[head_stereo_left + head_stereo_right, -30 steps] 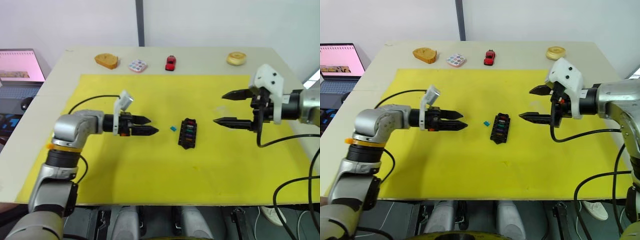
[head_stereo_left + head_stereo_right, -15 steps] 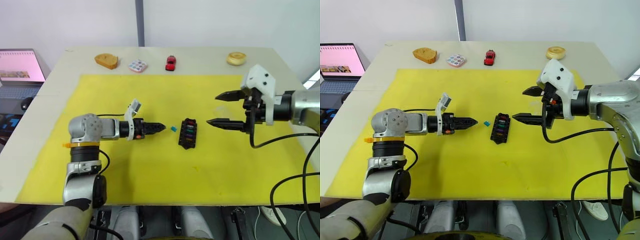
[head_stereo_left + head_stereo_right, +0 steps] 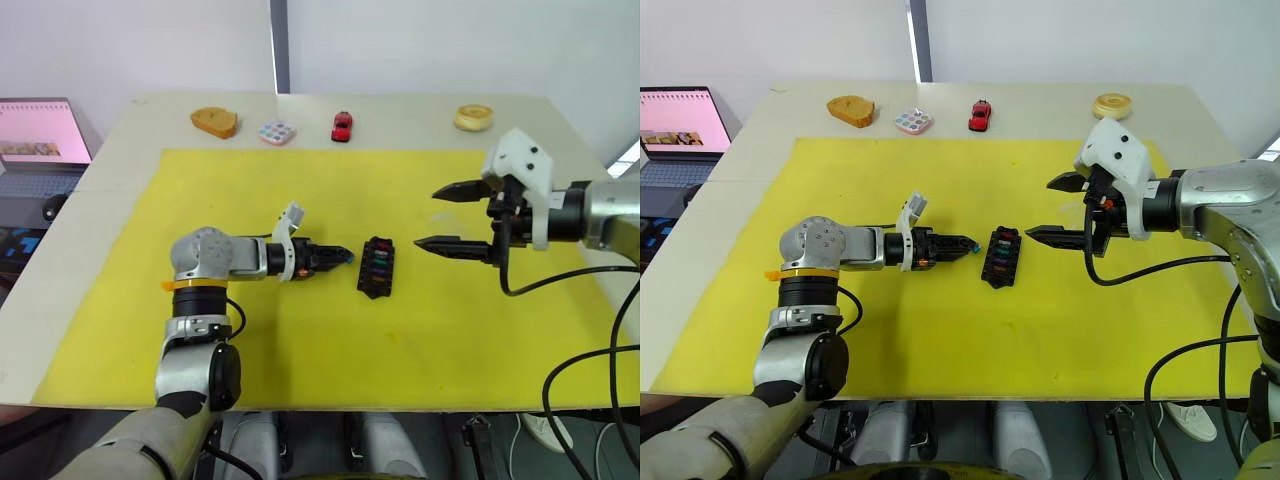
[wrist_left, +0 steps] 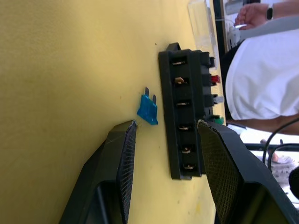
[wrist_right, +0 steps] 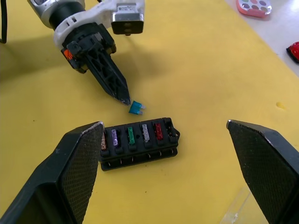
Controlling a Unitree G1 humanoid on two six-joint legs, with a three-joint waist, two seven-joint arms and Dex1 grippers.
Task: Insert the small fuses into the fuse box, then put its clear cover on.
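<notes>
**Risk: teal fuse gets nudged or pinched crooked**

Left hand (image 3: 962, 243) is low on the yellow mat (image 3: 300, 190), fingers parted, tips right at the teal fuse (image 4: 147, 109). One tip is almost touching the fuse, the other sits just short of the fuse box (image 3: 376, 267). Nothing grasped yet.

Fuse lies flat on the mat, just at 9 o'clock of the box, blades pointing away from the hand. Five fuses are already seated: amber, purple, green, grey, red in the right wrist view. One slot at the end of the row looks empty.

Right hand (image 3: 447, 216) is released, wide open, hovering at 3 o'clock of the box, holding nothing.

Clear cover (image 5: 243, 210): faint edge on the mat near the right hand, hard to make out.

What I'd watch:
- Fuse is tiny and flat; closing from this angle could skate it off the mat or flip it.
- Far finger could catch the box on closing and drag it.
- A skewed grip means the blades miss the slot.
</notes>
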